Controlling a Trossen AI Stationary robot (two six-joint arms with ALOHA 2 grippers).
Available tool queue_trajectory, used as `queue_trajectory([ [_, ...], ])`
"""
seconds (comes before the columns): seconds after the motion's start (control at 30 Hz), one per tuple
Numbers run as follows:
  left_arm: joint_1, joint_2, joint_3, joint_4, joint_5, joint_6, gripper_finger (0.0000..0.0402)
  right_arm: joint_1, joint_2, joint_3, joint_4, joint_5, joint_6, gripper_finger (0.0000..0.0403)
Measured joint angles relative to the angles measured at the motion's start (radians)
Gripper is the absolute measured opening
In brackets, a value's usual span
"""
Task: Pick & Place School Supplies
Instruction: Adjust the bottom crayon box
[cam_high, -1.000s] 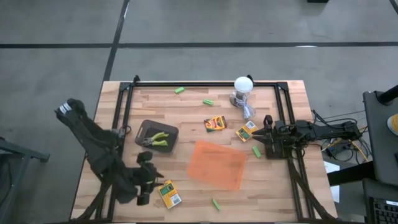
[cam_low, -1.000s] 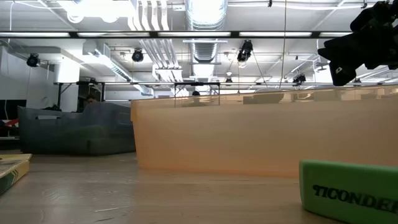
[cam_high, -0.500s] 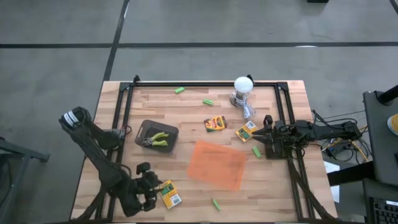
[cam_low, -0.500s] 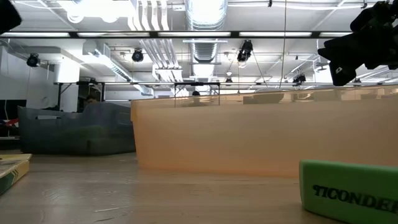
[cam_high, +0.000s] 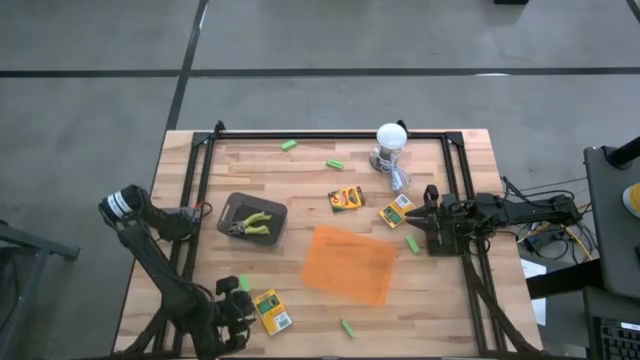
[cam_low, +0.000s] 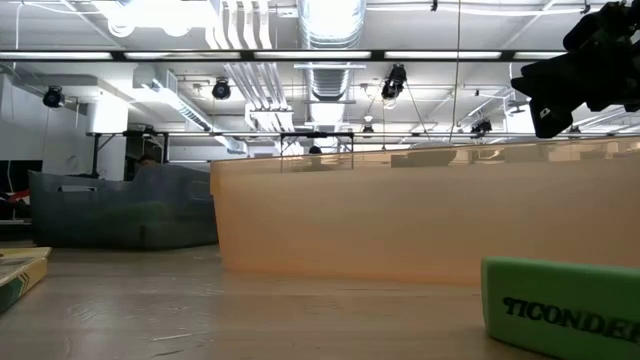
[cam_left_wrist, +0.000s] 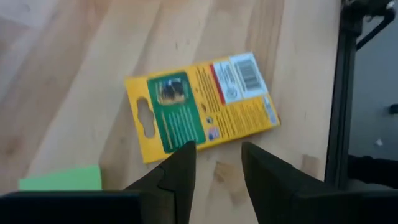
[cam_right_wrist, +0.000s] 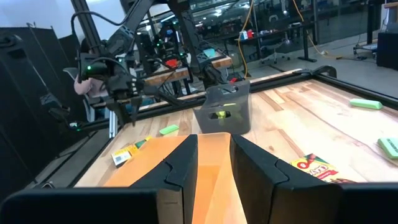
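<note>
**Kid:** Where is the left gripper (cam_high: 236, 312)?

**Friend:** Down at the near edge of the desk (cam_high: 300, 165), off to the left of the orange tray (cam_high: 348, 264). It hangs just beside a yellow-and-green crayon box (cam_high: 271, 311) that lies flat on the wood. Its fingers (cam_left_wrist: 180, 174) stand a little apart, with nothing between them (the box shows just past the tips).

**Kid:** And the right gripper (cam_high: 421, 222)?

**Friend:** On the other side of the tray, near its right edge. Its fingers have a small gap too, and they hold nothing.

**Kid:** Where are the other school things?

**Friend:** A red-and-yellow crayon box (cam_high: 346, 198) lies just behind the tray. A third crayon box (cam_high: 397, 211) sits off the tray's far right corner. One green eraser (cam_high: 411, 243) lies right of the tray, near the right gripper, and another green eraser (cam_high: 348, 327) lies in front of the tray. Left of the tray sits a grey bin (cam_high: 251, 218) with green-handled pliers (cam_high: 252, 224) inside.

**Kid:** And the lamp?

**Friend:** The white lamp (cam_high: 391, 140) stands well behind the tray, near the far edge.
</note>
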Motion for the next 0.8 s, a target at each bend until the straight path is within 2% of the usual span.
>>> queue_trajectory([
  [0.3, 0.000, 0.084, 0.000, 0.057, 0.069, -0.056, 0.0133, 0.000, 0.000, 0.000, 0.000, 0.000, 0.000, 0.0091],
  [0.6, 0.008, 0.111, -0.004, 0.065, 0.075, -0.062, 0.0133, 0.000, 0.000, 0.000, 0.000, 0.000, 0.000, 0.0091],
  [0.8, 0.041, 0.113, -0.054, 0.120, 0.115, -0.075, 0.0133, 0.000, 0.000, 0.000, 0.000, 0.000, 0.000, 0.0091],
])
